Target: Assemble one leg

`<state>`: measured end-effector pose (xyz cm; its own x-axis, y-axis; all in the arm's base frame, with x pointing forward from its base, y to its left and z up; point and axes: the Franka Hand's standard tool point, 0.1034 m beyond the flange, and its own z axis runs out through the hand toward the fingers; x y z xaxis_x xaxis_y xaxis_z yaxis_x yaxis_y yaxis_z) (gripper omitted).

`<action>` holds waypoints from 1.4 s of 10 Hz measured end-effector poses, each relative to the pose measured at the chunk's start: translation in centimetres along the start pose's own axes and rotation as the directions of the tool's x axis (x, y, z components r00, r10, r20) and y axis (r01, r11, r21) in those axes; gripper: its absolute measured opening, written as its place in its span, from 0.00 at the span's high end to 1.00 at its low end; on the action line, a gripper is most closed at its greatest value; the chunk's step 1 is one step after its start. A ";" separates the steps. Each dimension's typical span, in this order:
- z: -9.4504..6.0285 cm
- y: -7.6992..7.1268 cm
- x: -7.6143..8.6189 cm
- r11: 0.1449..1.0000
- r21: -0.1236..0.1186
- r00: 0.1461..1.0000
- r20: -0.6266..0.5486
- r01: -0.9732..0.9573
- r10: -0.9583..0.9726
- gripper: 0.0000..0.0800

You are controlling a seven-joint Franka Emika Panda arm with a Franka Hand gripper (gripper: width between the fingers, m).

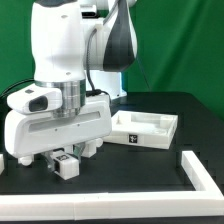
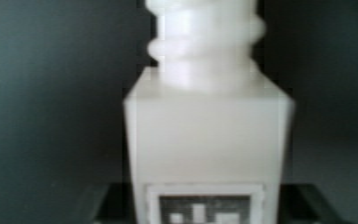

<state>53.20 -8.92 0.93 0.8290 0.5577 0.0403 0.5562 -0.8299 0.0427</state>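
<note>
The leg (image 2: 202, 120) is a chunky white peg with a ribbed screw end and a black-and-white tag on its near face. It fills the wrist view. My gripper (image 2: 202, 208) is opening around its tagged end, with a dark finger (image 2: 115, 202) on each side. In the exterior view the gripper (image 1: 66, 160) is low over the black table at the exterior view's left. The leg (image 1: 67, 166) is just above or on the table; I cannot tell which.
A large flat white square panel (image 1: 146, 131) with a raised rim lies on the table at the exterior view's right. A white bar (image 1: 205, 172) runs along the front right. A further white part (image 1: 2, 165) shows at the left edge.
</note>
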 end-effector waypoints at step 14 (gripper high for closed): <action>-6.6 -10.0 1.1 0.951 0.004 0.951 -0.026 -0.309 0.309 0.19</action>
<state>48.20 0.08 7.19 0.9585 0.2745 0.0774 0.2735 -0.9616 0.0243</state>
